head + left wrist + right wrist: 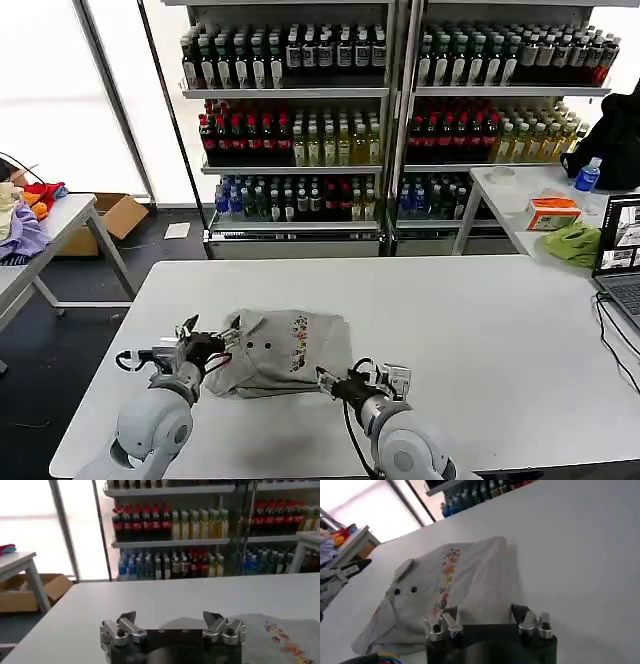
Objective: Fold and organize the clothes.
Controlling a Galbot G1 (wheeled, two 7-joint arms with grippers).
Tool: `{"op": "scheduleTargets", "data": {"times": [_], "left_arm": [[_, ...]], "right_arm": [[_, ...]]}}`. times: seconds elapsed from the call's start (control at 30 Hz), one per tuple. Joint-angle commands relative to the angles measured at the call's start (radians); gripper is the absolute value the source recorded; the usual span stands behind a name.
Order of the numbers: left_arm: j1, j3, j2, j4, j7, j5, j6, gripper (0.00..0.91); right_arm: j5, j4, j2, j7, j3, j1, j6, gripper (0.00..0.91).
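1. The white table [480,330] is carrying a single grey shirt [285,350], which is lying around the middle from front to back, between the two arms.
2. The shirt is sitting in a compact folded bundle with its multicoloured chest print [446,582] and dark buttons [405,590] facing up; the main folds appear done, though the edge nearest the left arm is looking rumpled and probably wants tidying.
3. The left gripper [173,625] is hovering just beside the shirt's collar side, fingers spread wide and holding nothing.
4. The right gripper [487,622] is hanging just at the shirt's near hem, likewise spread wide and gripping nothing.
5. Judging by this, squaring up and placing the bundle are what is remaining.
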Motion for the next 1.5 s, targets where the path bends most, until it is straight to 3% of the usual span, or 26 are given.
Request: {"op": "scheduleTargets", "data": {"times": [0.03,0.4,0.7,1.13,1.37,1.4,1.43,1.5], "left_arm": [[0.012,-0.009,0.0,0.003,-0.006,0.0,0.004,0.907],[0.021,-0.005,-0.014,0.013,-0.016,0.002,0.004,0.907],[0.022,0.001,-0.025,0.011,-0.018,0.004,0.004,0.907],[0.02,0.019,-0.048,-0.002,-0.007,0.052,0.002,0.907],[0.0,0.021,-0.055,0.013,0.006,0.087,-0.024,0.907],[0.003,0.021,-0.055,0.009,0.006,0.087,-0.023,0.907],[0.006,0.019,-0.055,0.006,0.006,0.088,-0.023,0.907],[0.009,0.014,-0.052,0.004,0.006,0.088,-0.026,0.907]], "right_arm": [[0.024,-0.017,0.004,0.016,0.002,-0.017,-0.001,0.01],[0.002,-0.008,0.012,0.022,0.079,-0.026,0.0,0.0],[-0.053,0.003,0.004,-0.009,0.118,-0.056,0.0,0.0],[-0.03,0.075,-0.107,-0.083,0.404,-0.25,0.007,0.0],[-0.078,0.038,-0.115,-0.098,0.484,-0.266,0.013,0.0],[-0.089,0.031,-0.113,-0.097,0.492,-0.262,0.006,0.181],[-0.102,0.028,-0.112,-0.099,0.498,-0.261,0.002,0.907],[-0.132,0.028,-0.111,-0.11,0.502,-0.264,0.001,0.907]]}}
